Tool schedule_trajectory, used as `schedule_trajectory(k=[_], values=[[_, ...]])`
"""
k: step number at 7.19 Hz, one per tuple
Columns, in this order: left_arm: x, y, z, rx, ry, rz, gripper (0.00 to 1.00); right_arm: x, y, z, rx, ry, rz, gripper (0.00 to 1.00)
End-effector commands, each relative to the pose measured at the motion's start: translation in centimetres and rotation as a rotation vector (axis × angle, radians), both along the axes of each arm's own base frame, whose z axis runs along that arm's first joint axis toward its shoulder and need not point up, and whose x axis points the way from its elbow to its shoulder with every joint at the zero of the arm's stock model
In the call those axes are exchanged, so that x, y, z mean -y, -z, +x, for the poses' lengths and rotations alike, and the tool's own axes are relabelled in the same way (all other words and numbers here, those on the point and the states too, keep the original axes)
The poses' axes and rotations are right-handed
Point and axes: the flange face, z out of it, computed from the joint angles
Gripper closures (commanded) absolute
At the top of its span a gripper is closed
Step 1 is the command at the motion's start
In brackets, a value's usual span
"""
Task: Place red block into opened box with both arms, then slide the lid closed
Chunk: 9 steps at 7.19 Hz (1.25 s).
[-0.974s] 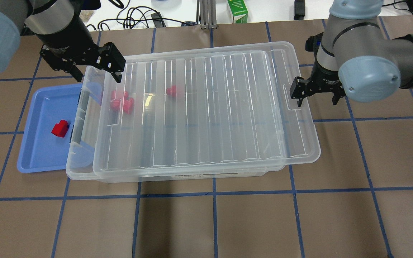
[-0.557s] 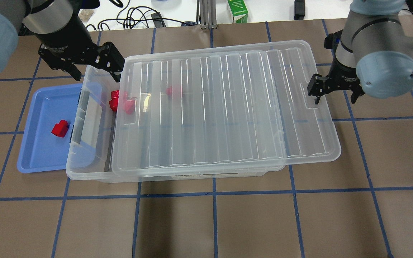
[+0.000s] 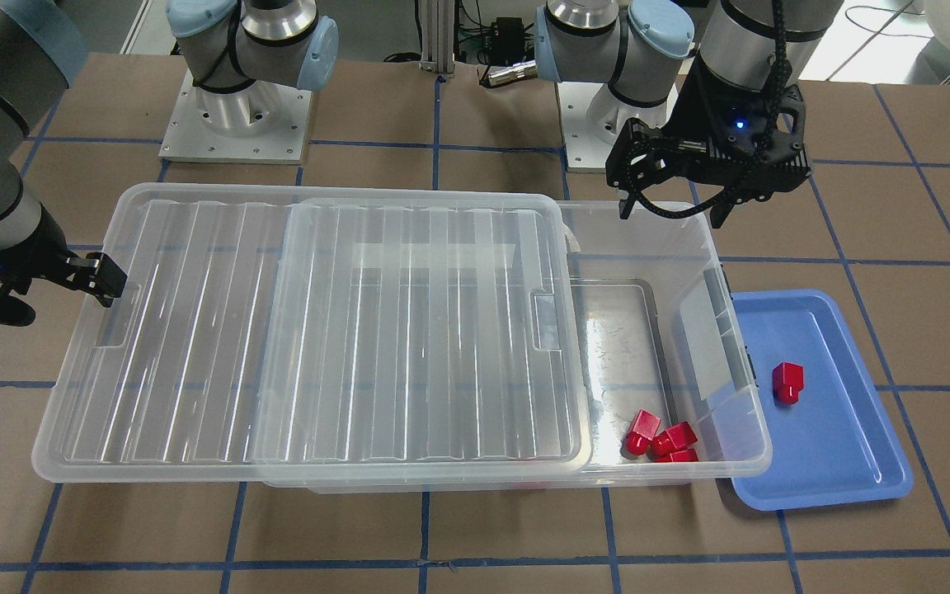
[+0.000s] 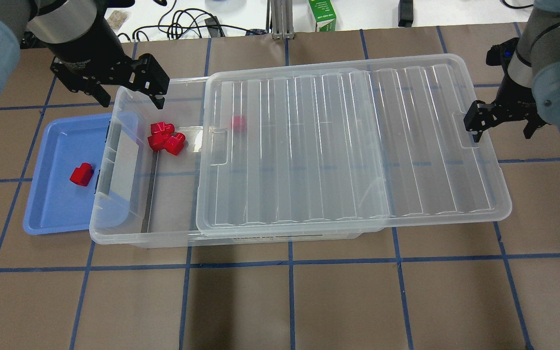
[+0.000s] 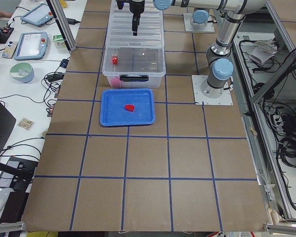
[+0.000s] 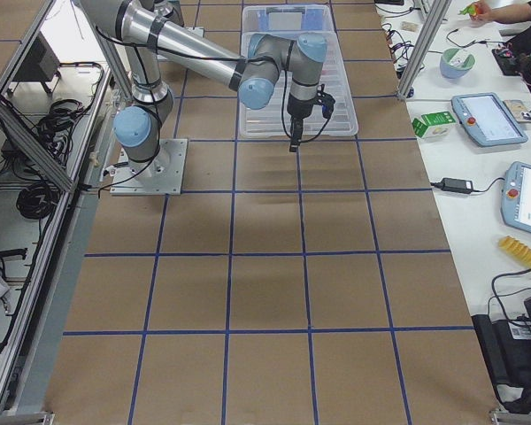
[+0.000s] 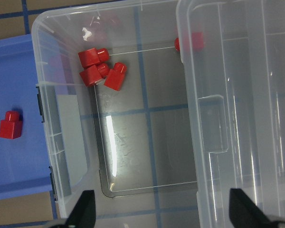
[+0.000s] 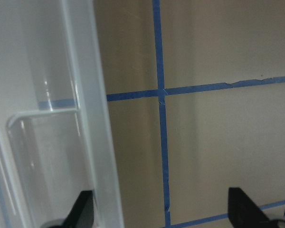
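Note:
The box (image 4: 99,224) lies across the table with its left end uncovered. The lid (image 4: 348,146) rests on it, shifted far right and overhanging that end. Three red blocks (image 4: 166,137) sit together inside the uncovered end, and another red block (image 4: 238,123) shows through the lid. A further red block (image 4: 81,175) lies in the blue tray (image 4: 51,206). My left gripper (image 4: 131,102) hangs open and empty above the box's far left corner; the left wrist view looks down on the blocks (image 7: 99,69). My right gripper (image 4: 501,133) is open, straddling the lid's right end rim (image 8: 99,118), one finger at the handle recess.
The blue tray (image 3: 838,466) butts against the box's latch end. A green carton (image 4: 323,14) and cables lie beyond the table's far edge. Brown table with blue tape grid stretches in front of the box (image 4: 289,301).
The lid has slid to the right together with my right gripper, uncovering the box's left end and the three red blocks. My left gripper has hardly moved.

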Motion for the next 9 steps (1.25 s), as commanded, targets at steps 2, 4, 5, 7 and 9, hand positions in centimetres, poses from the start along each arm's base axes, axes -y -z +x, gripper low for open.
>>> schedule_trajectory(k=[2,4,5,7,9], values=[[0.4,0.8,0.2,0.006,-0.007,0.01,0.0,-0.1,-1.0,0.4,0.01,-0.004,-0.021,0.0],[0.4,0.9,0.3,0.009,-0.003,0.013,0.0,-0.2,-5.8,3.7,0.094,-0.032,-0.108,0.0],[-0.1,0.2,0.3,0.009,-0.003,-0.001,0.0,-0.7,-9.2,6.5,0.1,-0.071,-0.116,0.0],[0.2,0.0,1.8,0.018,0.024,-0.003,0.0,-2.6,-15.9,13.9,0.147,-0.032,-0.138,0.0],[2.8,2.5,10.3,0.086,0.05,0.049,0.0,-4.1,-16.8,18.8,0.219,-0.031,-0.148,0.0]])
